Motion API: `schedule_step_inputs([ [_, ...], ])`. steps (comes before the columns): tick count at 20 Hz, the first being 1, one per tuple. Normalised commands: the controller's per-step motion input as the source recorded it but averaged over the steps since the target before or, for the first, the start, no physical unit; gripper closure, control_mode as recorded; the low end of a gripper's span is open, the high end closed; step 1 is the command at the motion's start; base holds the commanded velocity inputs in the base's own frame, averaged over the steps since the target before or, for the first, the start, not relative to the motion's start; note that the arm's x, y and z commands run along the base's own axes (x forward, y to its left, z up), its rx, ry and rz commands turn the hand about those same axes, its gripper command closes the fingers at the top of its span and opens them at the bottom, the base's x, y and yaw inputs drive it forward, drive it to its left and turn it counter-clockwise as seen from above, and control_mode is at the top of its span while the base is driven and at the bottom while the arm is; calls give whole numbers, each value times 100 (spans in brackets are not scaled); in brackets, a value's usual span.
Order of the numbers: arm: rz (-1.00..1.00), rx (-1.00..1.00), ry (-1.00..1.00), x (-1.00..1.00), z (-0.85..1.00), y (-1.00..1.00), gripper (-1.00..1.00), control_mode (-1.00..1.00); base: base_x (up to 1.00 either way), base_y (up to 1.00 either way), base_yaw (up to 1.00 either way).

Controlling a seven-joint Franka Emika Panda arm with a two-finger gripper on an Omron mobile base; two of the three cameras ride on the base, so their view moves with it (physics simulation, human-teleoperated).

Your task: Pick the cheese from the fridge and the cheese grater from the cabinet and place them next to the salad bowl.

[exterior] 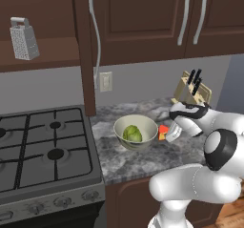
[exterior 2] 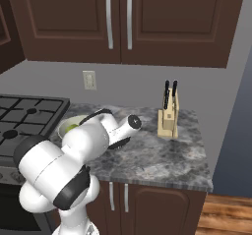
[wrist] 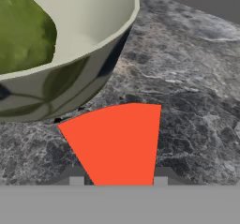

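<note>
My gripper [exterior: 168, 134] is shut on the cheese [exterior: 163, 130], a small orange-red wedge held low over the grey stone counter, just right of the salad bowl [exterior: 120, 129]. In the hand view the cheese [wrist: 117, 141] sits between my fingertips [wrist: 76, 180], a short gap from the bowl's wall [wrist: 70, 89]; whether it touches the counter I cannot tell. The lettuce [exterior: 132, 134] lies in the bowl. The cheese grater [exterior: 23, 38] stands upright on the open shelf of the cabinet [exterior: 138, 17] at the upper left, far from my hand.
A wooden knife block [exterior: 192, 91] stands at the back of the counter [exterior: 143, 162], right of my hand. The gas stove [exterior: 43, 146] lies left of the bowl. An open cabinet door [exterior: 88, 50] hangs edge-on up and to the left of the bowl.
</note>
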Motion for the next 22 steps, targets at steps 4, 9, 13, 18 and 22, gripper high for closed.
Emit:
schedule_step_inputs([
  [4, 0, 0, 0, 32, -5, 0, 100, -100, 0, 0, 0],
  [9, 2, 0, 0, 19, -18, 16, 100, -100, 0, 0, 0],
  [13, 2, 0, 0, 14, -25, 15, 100, -100, 0, 0, 0],
  [18, 2, 0, 0, 16, -40, 0, 100, -100, 0, 0, 0],
  [22, 1, 0, 0, 8, -24, 0, 100, -100, 0, 0, 0],
])
